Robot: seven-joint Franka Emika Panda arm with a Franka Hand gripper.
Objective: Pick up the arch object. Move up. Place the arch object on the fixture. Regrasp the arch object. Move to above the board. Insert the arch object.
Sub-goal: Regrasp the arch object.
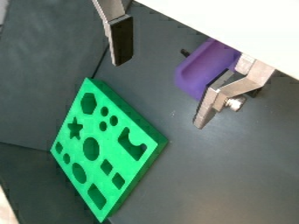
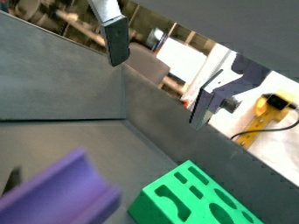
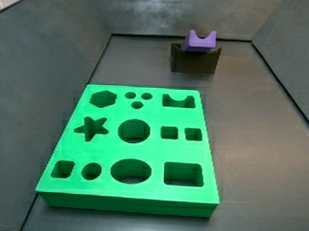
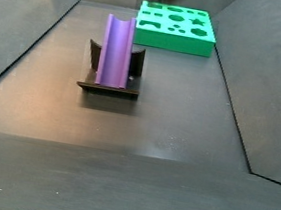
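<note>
Closest to us the gripper (image 1: 163, 74) has its jaws open and empty, with the purple arch (image 4: 116, 48) resting on the fixture (image 4: 107, 84) beyond them, so we judge regrasping is next, before the board (image 3: 133, 143).

Purple arch object (image 4: 116, 48), dark brown-black fixture (image 3: 195, 58), bright green board (image 3: 134, 134), silver claw (image 1: 163, 74) above.
</note>
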